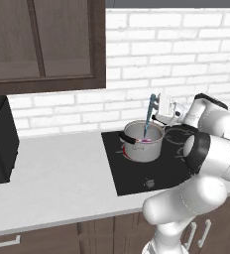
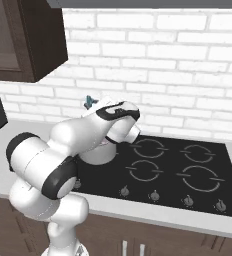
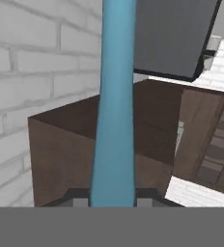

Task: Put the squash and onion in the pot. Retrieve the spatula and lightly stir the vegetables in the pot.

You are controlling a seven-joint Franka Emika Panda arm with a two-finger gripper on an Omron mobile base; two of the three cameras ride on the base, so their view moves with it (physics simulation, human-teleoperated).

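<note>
The steel pot (image 1: 143,144) stands on the cooktop's back left burner. Inside it a bit of the magenta onion (image 1: 147,141) shows; the squash is hidden. The teal spatula (image 1: 149,117) stands nearly upright with its lower end in the pot. My gripper (image 1: 155,106) is shut on its upper stem, just above the pot's right rim. In the hand view the spatula stem (image 3: 115,106) rises between my fingertips, gripper (image 3: 112,198). From the right base view my arm covers most of the pot (image 2: 99,154), and the spatula's top (image 2: 91,102) sticks out above the hand.
The black cooktop (image 2: 188,170) has free burners to the right and knobs along its front. A dark appliance (image 1: 0,141) stands at the counter's left end. Dark wall cabinets (image 1: 42,44) hang up left. The brick wall is close behind the pot.
</note>
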